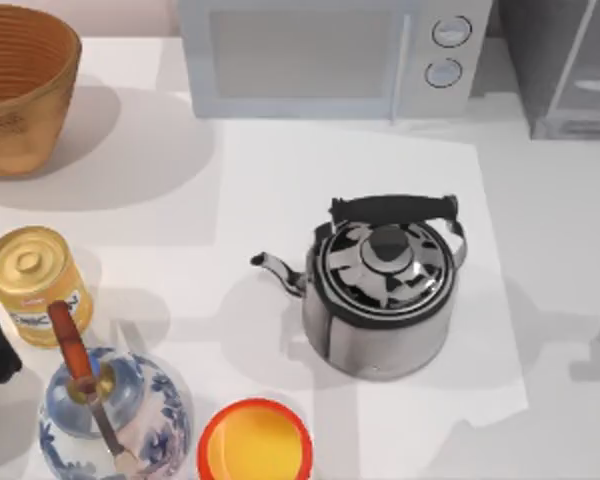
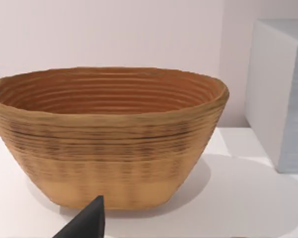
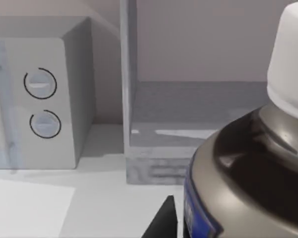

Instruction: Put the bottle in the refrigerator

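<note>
The bottle (image 3: 248,168), with a dark rounded body, a blue label and a white cap, stands very close in the right wrist view, lifted off the table. My right gripper (image 3: 223,225) is shut on it, and one dark fingertip (image 3: 160,220) shows beside its body. Behind the bottle is the grey refrigerator (image 3: 188,106), open, its inner floor bare. From above, the refrigerator (image 1: 565,70) stands at the back right with its front open. My left gripper (image 2: 87,223) is parked at the left, facing the basket.
A white microwave (image 1: 330,55) stands left of the refrigerator. A steel kettle (image 1: 385,295) sits mid-table. At the left are a woven basket (image 1: 20,90), a yellow can (image 1: 35,285), a blue-and-white porcelain vessel (image 1: 110,415) and an orange bowl (image 1: 255,440).
</note>
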Available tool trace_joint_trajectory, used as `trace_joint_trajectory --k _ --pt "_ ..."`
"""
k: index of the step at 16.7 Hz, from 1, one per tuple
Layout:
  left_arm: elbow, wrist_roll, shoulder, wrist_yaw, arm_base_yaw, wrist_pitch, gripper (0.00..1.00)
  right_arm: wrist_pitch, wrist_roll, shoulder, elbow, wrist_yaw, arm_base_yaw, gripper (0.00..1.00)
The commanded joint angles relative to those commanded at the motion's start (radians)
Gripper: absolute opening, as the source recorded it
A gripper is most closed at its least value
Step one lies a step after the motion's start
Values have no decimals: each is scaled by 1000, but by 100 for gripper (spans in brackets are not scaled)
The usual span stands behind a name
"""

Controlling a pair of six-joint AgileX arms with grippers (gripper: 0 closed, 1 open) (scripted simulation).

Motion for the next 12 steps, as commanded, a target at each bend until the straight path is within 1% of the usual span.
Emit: trace_joint_trajectory --k 7,9,12 --pt "0 0 0 0 0 0 100 17 1 34 18 -7 -8 1" --pt "0 0 0 0 0 0 100 60 1 106 55 -19 -17 1" --pt "0 0 0 0 0 0 100 164 1 292 146 -46 -39 1"
